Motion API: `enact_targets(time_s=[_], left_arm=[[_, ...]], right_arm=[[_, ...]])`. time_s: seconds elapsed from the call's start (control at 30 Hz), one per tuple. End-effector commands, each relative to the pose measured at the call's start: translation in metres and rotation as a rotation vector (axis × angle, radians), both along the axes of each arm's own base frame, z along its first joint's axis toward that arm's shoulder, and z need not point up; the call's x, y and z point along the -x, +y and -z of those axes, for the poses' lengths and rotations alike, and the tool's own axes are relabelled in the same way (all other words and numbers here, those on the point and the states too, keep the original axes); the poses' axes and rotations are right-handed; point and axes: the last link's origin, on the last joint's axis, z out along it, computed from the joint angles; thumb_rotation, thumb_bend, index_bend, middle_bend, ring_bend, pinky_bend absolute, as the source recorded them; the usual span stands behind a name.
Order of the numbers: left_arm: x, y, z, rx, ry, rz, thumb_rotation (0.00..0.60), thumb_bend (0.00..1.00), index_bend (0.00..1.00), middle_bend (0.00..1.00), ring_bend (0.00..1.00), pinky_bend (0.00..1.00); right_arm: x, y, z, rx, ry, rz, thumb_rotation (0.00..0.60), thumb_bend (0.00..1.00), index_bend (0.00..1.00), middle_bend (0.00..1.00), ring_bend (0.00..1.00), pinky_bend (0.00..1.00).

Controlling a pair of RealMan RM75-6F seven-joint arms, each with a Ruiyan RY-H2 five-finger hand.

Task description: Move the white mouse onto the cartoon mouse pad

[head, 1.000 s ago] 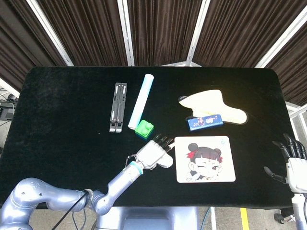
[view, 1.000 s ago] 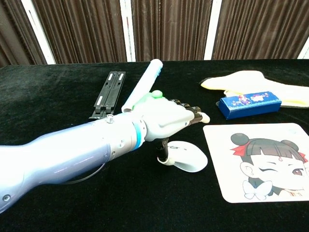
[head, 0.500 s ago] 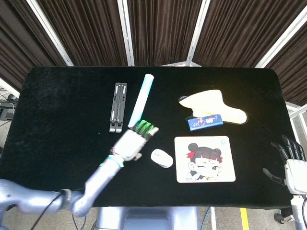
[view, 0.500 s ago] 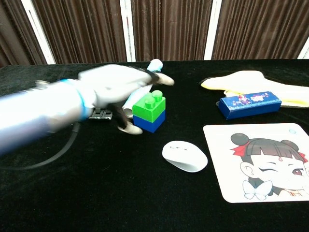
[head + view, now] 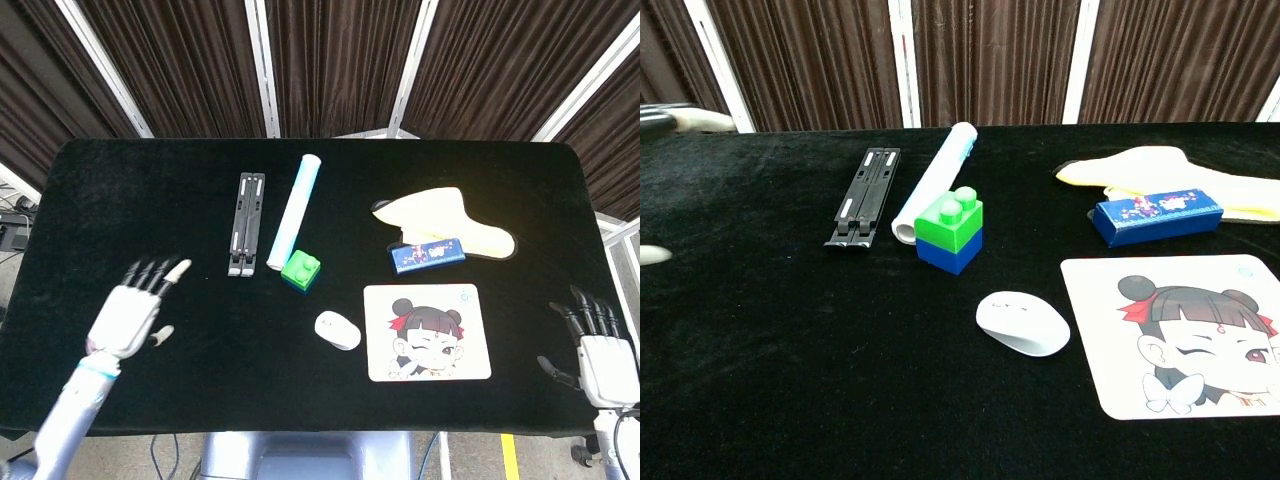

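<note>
1. Both your hands hang empty, fingers spread: right hand [image 5: 600, 345] near right, left hand [image 5: 133, 310] near left.
2. Your left hand has pulled back from the white mouse [image 5: 338, 329].
3. Mouse lies just left of the cartoon mouse pad [image 5: 428, 332].

Our left hand [image 5: 133, 312] now far left, well apart from the white mouse [image 5: 338, 329], fingers spread.

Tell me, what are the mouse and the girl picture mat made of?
The white mouse looks like smooth hard plastic: its rounded shell has a soft sheen. The cartoon mouse pad seems a thin, flat, matte printed sheet, probably fabric over rubber, though the pictures cannot confirm that.
</note>
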Motion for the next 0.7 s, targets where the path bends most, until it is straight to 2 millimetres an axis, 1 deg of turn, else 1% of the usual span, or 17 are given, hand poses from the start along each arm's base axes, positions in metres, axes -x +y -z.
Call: enact_targets(time_s=[0.03, 0.1, 0.2, 0.37, 0.47, 0.57, 0.6, 0.7], left_arm=[[0.035, -0.027, -0.019, -0.036, -0.007, -0.043, 0.6, 0.19, 0.02, 0.0, 0.0, 0.0], [0.052, -0.042, -0.028, -0.061, -0.029, -0.063, 0.6, 0.19, 0.02, 0.0, 0.0, 0.0], [0.069, -0.059, -0.036, -0.089, -0.026, -0.072, 0.6, 0.19, 0.02, 0.0, 0.0, 0.0], [0.084, -0.077, -0.045, -0.148, -0.015, -0.069, 0.6, 0.19, 0.02, 0.0, 0.0, 0.0], [0.092, -0.083, -0.045, -0.152, -0.014, -0.083, 0.6, 0.19, 0.02, 0.0, 0.0, 0.0], [0.097, -0.085, -0.045, -0.154, -0.023, -0.095, 0.6, 0.19, 0.02, 0.0, 0.0, 0.0], [0.097, -0.084, -0.046, -0.158, -0.026, -0.094, 0.6, 0.19, 0.02, 0.0, 0.0, 0.0], [0.097, -0.082, -0.05, -0.174, -0.04, -0.085, 0.6, 0.19, 0.02, 0.0, 0.0, 0.0]], right_arm=[[0.0, -0.001, 0.001, -0.003, 0.005, 0.001, 0.6, 0.16, 0.18, 0.0, 0.0, 0.0], [-0.001, -0.001, 0.002, -0.006, 0.001, 0.002, 0.6, 0.16, 0.18, 0.0, 0.0, 0.0], [-0.003, 0.0, 0.003, -0.011, -0.002, -0.004, 0.6, 0.16, 0.18, 0.0, 0.0, 0.0], [-0.006, 0.001, 0.006, -0.022, -0.002, -0.015, 0.6, 0.16, 0.18, 0.0, 0.0, 0.0], [-0.007, 0.002, 0.008, -0.03, -0.004, -0.019, 0.6, 0.16, 0.18, 0.0, 0.0, 0.0], [-0.012, 0.0, 0.009, -0.032, -0.018, -0.034, 0.6, 0.16, 0.18, 0.0, 0.0, 0.0], [-0.015, -0.001, 0.009, -0.029, -0.026, -0.042, 0.6, 0.16, 0.18, 0.0, 0.0, 0.0], [-0.033, -0.006, 0.012, -0.027, -0.067, -0.081, 0.6, 0.14, 0.18, 0.0, 0.0, 0.0]])
